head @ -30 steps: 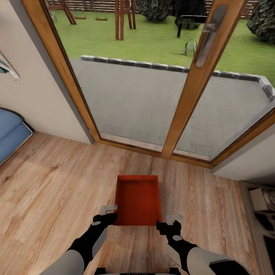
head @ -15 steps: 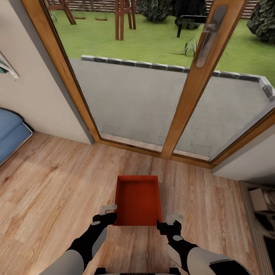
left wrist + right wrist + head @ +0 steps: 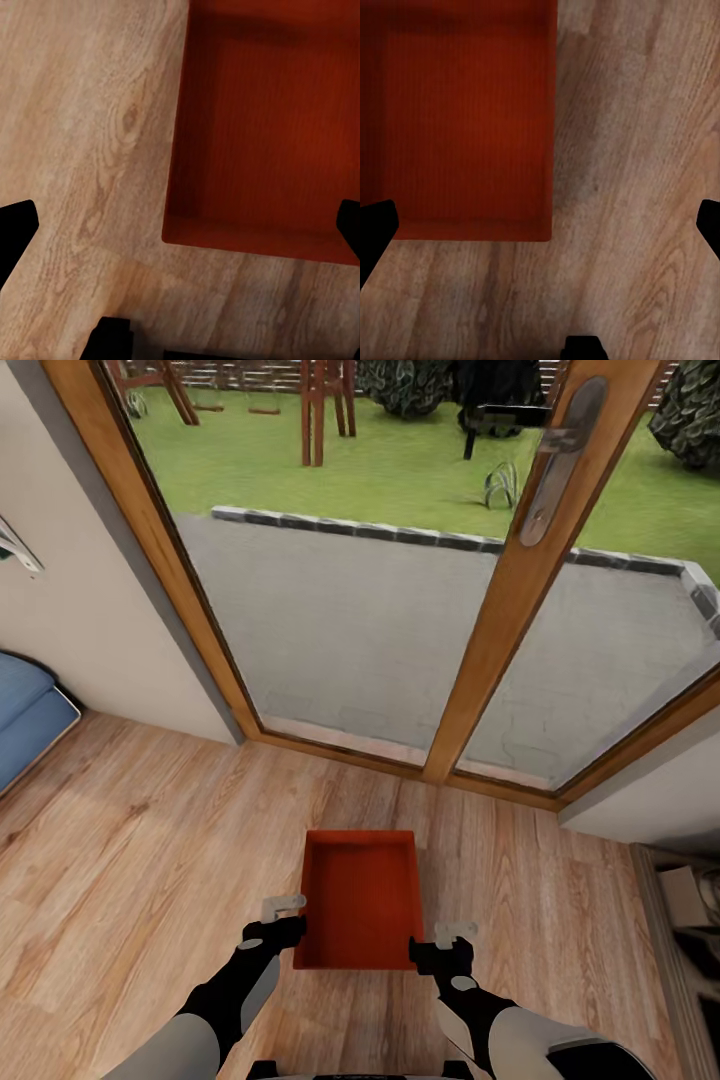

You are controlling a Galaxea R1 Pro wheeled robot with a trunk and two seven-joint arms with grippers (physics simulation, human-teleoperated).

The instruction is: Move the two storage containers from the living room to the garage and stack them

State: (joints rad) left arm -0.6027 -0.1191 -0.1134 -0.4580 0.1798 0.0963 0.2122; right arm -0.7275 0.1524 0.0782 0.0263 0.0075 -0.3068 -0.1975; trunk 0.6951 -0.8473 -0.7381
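Observation:
One orange-red storage container (image 3: 360, 898) lies on the light wood planks of the living room, in front of the glass doors. Its near end sits between my two grippers. My left gripper (image 3: 281, 920) hovers open beside its near left corner, and my right gripper (image 3: 451, 942) hovers open just off its near right corner. In the left wrist view the container (image 3: 270, 127) lies below the left gripper (image 3: 180, 232), whose dark fingertips (image 3: 15, 234) are spread wide. The right wrist view shows the container (image 3: 465, 120) under the equally spread right gripper (image 3: 540, 232). Neither gripper touches it. The garage is out of view.
Wood-framed glass doors (image 3: 500, 630) close off the room ahead, with a paved patio and lawn outside. A blue sofa (image 3: 25, 710) stands at the left against a cream wall (image 3: 90, 620). A low shelf with clutter (image 3: 690, 905) is at the right. Open planks surround the container.
The whole picture has slid down slightly, so the camera moved. The container now lies a little nearer to me, its near end further in between the grippers. Both grippers stay open.

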